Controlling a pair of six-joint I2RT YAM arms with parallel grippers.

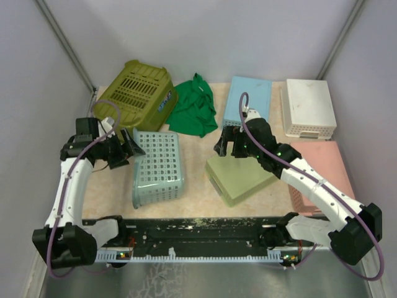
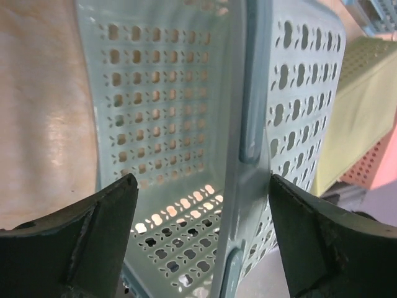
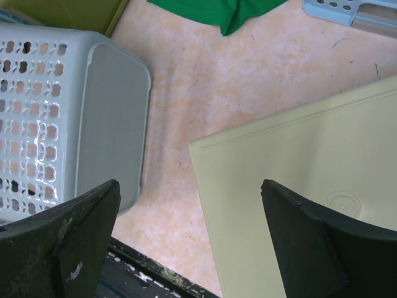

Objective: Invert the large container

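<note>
Left gripper (image 2: 201,189): jaws stand wide apart, nothing held. One finger (image 2: 93,236) sits on the inner side of the teal basket (image 1: 162,162), the other on the outer side. The basket's rim (image 2: 248,124) passes between them. No contact between either finger and the rim can be made out.

Teal basket: lies tipped on its side on the table (image 1: 192,198), with its mouth facing the left gripper and a perforated wall facing up. In the right wrist view its solid base faces toward that gripper.

Right gripper (image 1: 229,150): jaws wide apart and empty, on the side of the teal basket away from the left gripper, well apart from it. It hangs above the back corner of a pale green box (image 1: 242,179), which lies flat just beside the basket.

Other items:
- Olive basket (image 1: 139,93): behind the teal basket, tilted against the back corner.
- Green cloth (image 1: 195,105): crumpled just beyond the teal basket's far corner, beside the olive basket.
- Light blue container (image 1: 251,96), white basket (image 1: 308,107) and pink container (image 1: 319,174): all well apart from the teal basket, past the pale green box.
</note>
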